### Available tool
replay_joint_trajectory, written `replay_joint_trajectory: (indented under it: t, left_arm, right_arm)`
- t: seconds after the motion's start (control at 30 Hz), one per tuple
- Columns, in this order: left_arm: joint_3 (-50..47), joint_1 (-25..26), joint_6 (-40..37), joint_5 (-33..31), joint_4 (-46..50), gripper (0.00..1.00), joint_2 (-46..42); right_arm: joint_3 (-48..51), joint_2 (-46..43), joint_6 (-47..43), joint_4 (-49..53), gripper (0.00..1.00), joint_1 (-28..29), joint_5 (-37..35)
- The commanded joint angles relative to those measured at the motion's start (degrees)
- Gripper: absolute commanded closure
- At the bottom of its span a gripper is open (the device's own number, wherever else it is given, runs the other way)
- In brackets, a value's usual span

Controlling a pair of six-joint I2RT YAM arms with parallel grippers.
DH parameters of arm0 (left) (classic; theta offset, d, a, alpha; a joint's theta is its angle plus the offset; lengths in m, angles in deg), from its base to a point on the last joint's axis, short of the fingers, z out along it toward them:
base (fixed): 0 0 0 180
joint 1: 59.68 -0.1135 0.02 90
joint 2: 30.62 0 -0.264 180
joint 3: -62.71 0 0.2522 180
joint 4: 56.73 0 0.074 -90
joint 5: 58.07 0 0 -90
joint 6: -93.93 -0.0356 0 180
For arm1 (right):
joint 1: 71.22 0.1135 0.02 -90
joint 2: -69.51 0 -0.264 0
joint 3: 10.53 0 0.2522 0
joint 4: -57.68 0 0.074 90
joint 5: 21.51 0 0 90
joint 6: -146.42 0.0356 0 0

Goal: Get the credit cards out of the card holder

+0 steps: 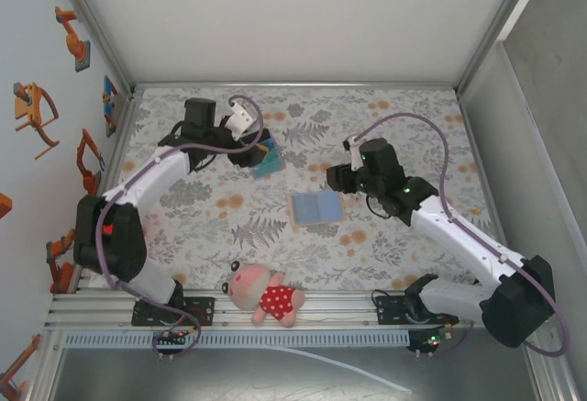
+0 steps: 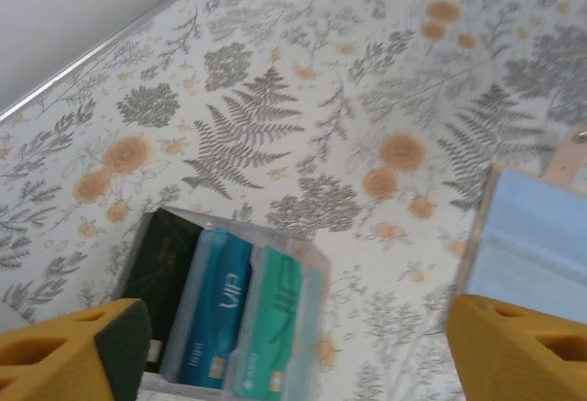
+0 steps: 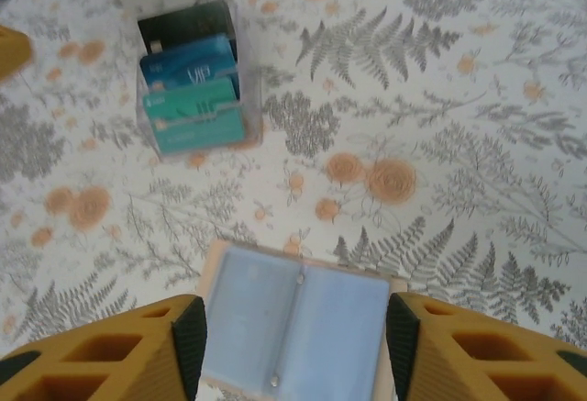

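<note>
Left gripper (image 2: 295,350): jaws wide apart, holding nothing, above a fanned stack of glossy cards (image 2: 220,318) in black, blue and teal. Card holder (image 1: 316,207): open flat at mid-table, blue-grey faces up, tan edge. Right gripper (image 3: 292,337): jaws apart, well above the table, not touching it. Plush toy (image 1: 266,296) at near edge.

Bright, even light from above: the arms (image 1: 459,236) cast only faint, soft shadows on the floral tablecloth (image 1: 385,116). Both wrist views are softer — the cards (image 2: 225,314) look smeared, the yellow fingers (image 2: 514,350) blurred.
</note>
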Motion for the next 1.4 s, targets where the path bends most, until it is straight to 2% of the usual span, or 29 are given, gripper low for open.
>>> replay_joint_trajectory:
  t: [0.0, 0.13, 0.27, 0.47, 0.6, 0.77, 0.97, 1.13, 1.37]
  left_arm:
    - [-6.9, 1.6, 12.3, -2.9, -8.2, 0.03, -5.9]
    - [-14.4, 3.8, 21.9, -8.4, -13.3, 0.03, -13.8]
    - [-21.0, 4.4, 31.2, -13.9, -16.9, 0.03, -20.9]
    - [-29.3, 4.5, 40.5, -24.4, -17.5, 0.03, -31.1]
    - [-33.3, 4.5, 44.6, -31.3, -17.4, 0.03, -37.3]
    - [-37.3, 4.4, 49.5, -40.3, -18.3, 0.03, -44.0]
    - [-39.0, 4.5, 52.0, -46.4, -17.1, 0.03, -47.5]
    - [-39.1, 4.5, 53.3, -48.3, -16.6, 0.03, -48.7]
    - [-39.6, 4.5, 55.5, -52.0, -16.4, 0.03, -48.9]
  right_arm:
    - [-1.1, 2.0, 1.2, 5.0, 0.50, 3.1, -3.8]
    - [-1.7, 5.0, 2.3, 7.0, 0.56, 5.8, -4.6]
    - [-1.4, 8.0, 3.0, 7.9, 0.58, 7.2, -4.8]
    - [-1.0, 12.5, 3.5, 7.6, 0.59, 8.7, -4.4]
    - [-2.2, 16.2, 3.2, 7.5, 0.61, 9.6, -4.4]
    - [-5.4, 21.5, 1.8, 7.7, 0.70, 11.2, -4.2]
    - [-10.5, 28.4, 0.4, 8.6, 0.72, 13.3, -4.5]
    - [-13.1, 32.0, 0.4, 9.2, 0.71, 13.9, -3.5]
    - [-14.3, 34.5, 0.7, 9.3, 0.60, 14.3, -1.8]
